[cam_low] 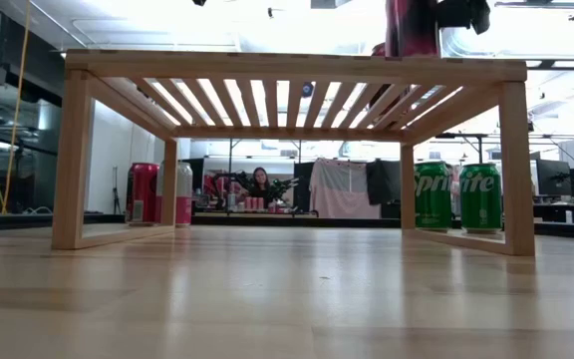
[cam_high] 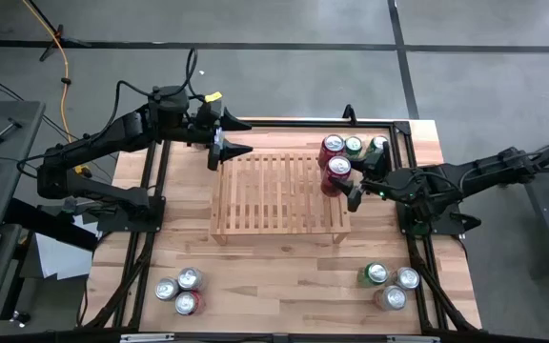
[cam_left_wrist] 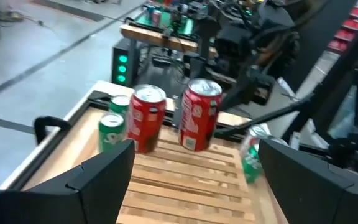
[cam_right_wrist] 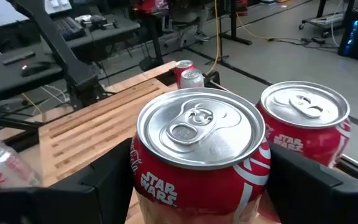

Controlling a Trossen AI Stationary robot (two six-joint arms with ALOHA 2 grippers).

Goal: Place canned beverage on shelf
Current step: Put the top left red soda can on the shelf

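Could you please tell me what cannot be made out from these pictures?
- Right gripper on red can: finger contact hidden behind the can, right wrist view.
- Top of the held can: cut off by the top edge, low view.
- Left gripper: finger bases cut off below, left wrist view.

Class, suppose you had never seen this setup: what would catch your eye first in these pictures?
The pale slatted shelf in the middle of the table, with the right gripper holding a red can at its right edge. Next, the clusters of cans: one behind the shelf's right corner, one at front left, one at front right. The left gripper hangs open over the shelf's back left corner.
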